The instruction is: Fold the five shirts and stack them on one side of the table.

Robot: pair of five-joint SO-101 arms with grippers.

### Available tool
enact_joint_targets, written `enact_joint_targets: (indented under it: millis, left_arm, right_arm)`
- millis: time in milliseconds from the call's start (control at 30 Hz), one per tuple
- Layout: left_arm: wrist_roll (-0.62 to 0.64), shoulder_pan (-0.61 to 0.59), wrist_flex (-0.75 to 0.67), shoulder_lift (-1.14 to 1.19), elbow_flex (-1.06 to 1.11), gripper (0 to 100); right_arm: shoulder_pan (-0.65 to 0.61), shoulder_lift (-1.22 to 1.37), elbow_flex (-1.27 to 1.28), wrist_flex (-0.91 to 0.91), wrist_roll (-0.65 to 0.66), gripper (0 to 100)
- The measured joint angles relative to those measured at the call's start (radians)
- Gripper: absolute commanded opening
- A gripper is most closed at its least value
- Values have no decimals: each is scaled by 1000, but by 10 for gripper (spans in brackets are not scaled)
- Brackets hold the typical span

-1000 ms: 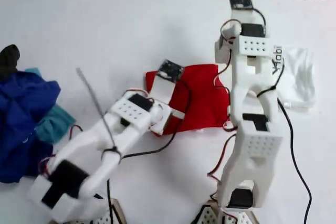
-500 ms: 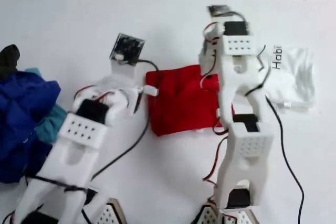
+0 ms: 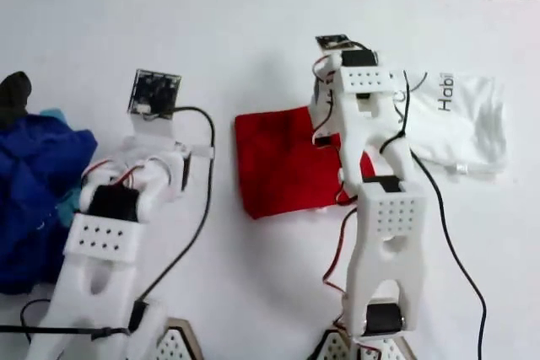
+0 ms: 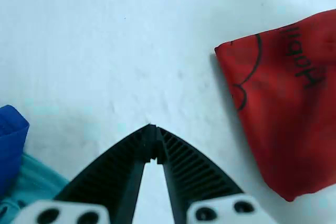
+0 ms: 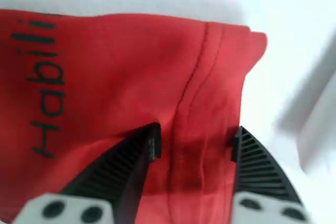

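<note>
We find the red shirt (image 3: 278, 166) folded into a rough rectangle, flat on the white table (image 3: 253, 31) near its middle; dark lettering shows on it in both wrist views. The right arm (image 3: 380, 208) lies across its right part; the right claw (image 5: 194, 142) is spread above the red cloth, one finger on each side of a stitched seam; we cannot tell whether the tips touch the fabric. The left claw (image 4: 153, 148) is pressed together, tips meeting, holding nothing, over bare table between the red shirt and the blue heap (image 3: 34, 200). That heap sits crumpled at the table's left edge, with teal cloth (image 4: 31, 187) showing beside it and a dark item (image 3: 13, 94) just behind. A white shirt (image 3: 464, 124) lies flat on the right side of the table; the arm hides whether it touches the red one.
</note>
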Motion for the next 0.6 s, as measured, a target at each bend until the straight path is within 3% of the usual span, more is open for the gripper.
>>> enact_joint_targets:
  millis: [600]
  left_arm:
    - [0,-2,0,-3,0,27]
  right_arm:
    - [0,-2,-115,58,60,252]
